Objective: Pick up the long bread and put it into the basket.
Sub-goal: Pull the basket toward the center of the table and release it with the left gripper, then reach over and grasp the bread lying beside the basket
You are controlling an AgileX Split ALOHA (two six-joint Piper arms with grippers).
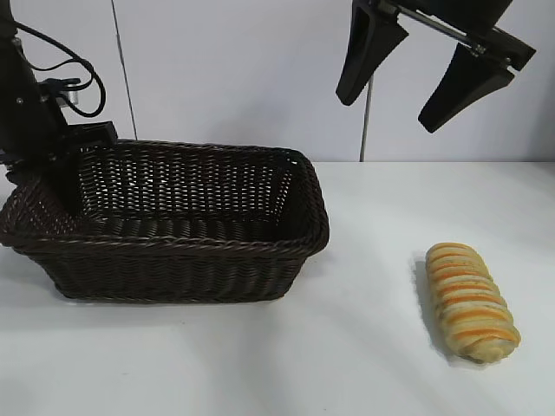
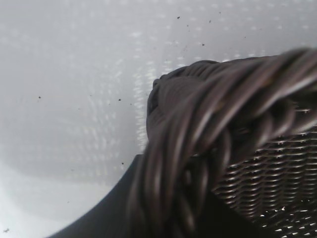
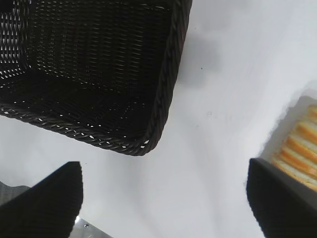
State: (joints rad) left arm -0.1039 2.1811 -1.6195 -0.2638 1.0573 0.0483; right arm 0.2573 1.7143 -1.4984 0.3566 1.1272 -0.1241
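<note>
Exterior view: white desk, pale wall behind. Basket sits at desk left; long bread lies well apart to its right, on the desk. Right end effector hangs high, fingers spread wide, holding nothing. Left end effector is at the basket's left rim, nearly closed on the braided edge.

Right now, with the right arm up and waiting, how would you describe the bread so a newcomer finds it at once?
Start at the big dark wicker basket on the white table. Look to its right across the bare tabletop, where the long bread lies alone below the raised right gripper. It is the only golden, orange-striped ridged loaf there.
</note>
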